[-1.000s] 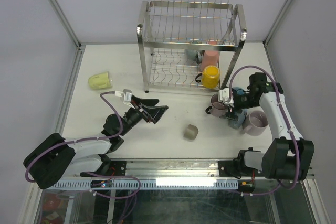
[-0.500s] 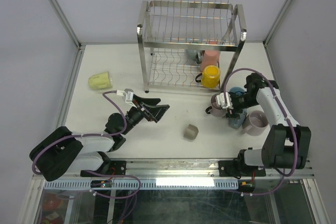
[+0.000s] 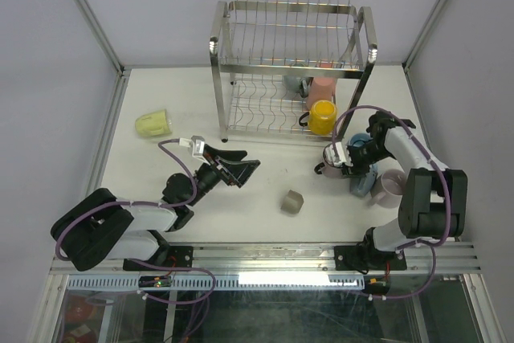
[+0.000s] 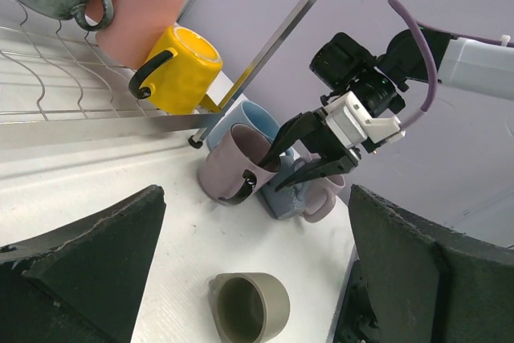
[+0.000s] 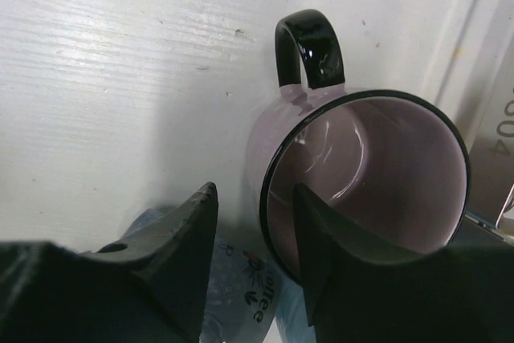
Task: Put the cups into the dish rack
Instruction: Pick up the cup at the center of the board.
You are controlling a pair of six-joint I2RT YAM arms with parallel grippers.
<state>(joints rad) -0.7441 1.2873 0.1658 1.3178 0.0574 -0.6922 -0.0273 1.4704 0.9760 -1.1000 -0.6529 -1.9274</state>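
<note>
The steel dish rack [image 3: 289,62] stands at the back; its lower tier holds a yellow mug [image 3: 323,116], a pink mug [image 3: 321,88] and a grey-blue mug [image 3: 295,84]. My right gripper [image 3: 340,161] is closing on a mauve mug with a black handle [image 5: 377,166]; one finger is inside its rim and one outside. A printed blue mug [image 5: 241,303] lies under the outer finger. My left gripper [image 3: 242,169] is open and empty, pointing at a small grey-beige cup [image 4: 249,307] lying on the table ahead of it.
A pale green mug [image 3: 152,124] lies on its side at the left. A light blue mug [image 3: 361,142] and another mauve mug [image 3: 392,188] crowd the right arm. The rack's right leg [image 3: 359,110] stands just behind them.
My right gripper has swung a little left and down onto the rim of the black-handled mauve mug. The left arm has hardly moved.
</note>
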